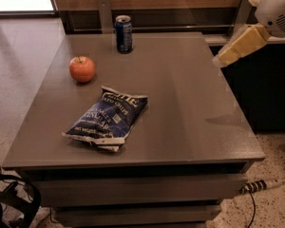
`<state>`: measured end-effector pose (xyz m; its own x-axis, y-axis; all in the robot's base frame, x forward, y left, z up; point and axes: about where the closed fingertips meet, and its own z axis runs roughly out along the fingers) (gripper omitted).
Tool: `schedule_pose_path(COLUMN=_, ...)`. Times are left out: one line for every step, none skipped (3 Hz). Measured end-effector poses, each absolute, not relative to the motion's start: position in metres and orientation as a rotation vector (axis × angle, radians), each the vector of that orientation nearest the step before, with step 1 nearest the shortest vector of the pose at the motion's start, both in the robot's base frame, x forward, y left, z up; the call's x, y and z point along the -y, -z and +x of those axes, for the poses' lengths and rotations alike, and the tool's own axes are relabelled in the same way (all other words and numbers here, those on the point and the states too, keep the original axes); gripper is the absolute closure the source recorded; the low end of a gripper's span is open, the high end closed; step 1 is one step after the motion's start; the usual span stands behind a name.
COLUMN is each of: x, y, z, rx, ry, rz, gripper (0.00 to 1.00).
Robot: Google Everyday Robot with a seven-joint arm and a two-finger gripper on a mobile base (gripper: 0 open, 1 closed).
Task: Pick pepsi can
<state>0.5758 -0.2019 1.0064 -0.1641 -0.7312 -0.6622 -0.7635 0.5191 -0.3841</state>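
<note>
From the one camera view, the can is standing upright at the far edge of the grey tabletop, toward 12 o'clock, with nothing touching it. An apple is sitting toward 10 o'clock, well apart from the can. A dark blue chip bag is lying flat near the middle, leaning toward 7 o'clock. The tool is hanging in the air off the tabletop's right edge at about 2 o'clock, well apart from the can; it is wide open. A cable is lying on the floor at 4 o'clock.
</note>
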Motion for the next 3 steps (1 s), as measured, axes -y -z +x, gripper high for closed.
schedule_pose_path(x=0.162, y=-1.025, z=0.616, rx=-1.802, ry=-0.145, rz=-1.156, gripper=0.0)
schedule_pose_path(x=0.152, y=-1.024, z=0.629, rx=-1.789, ry=-0.169, rz=-1.156, gripper=0.0)
schedule_pose_path(x=0.119, y=-0.998, z=0.682, rx=-1.745, ry=-0.276, rz=-1.135, gripper=0.0)
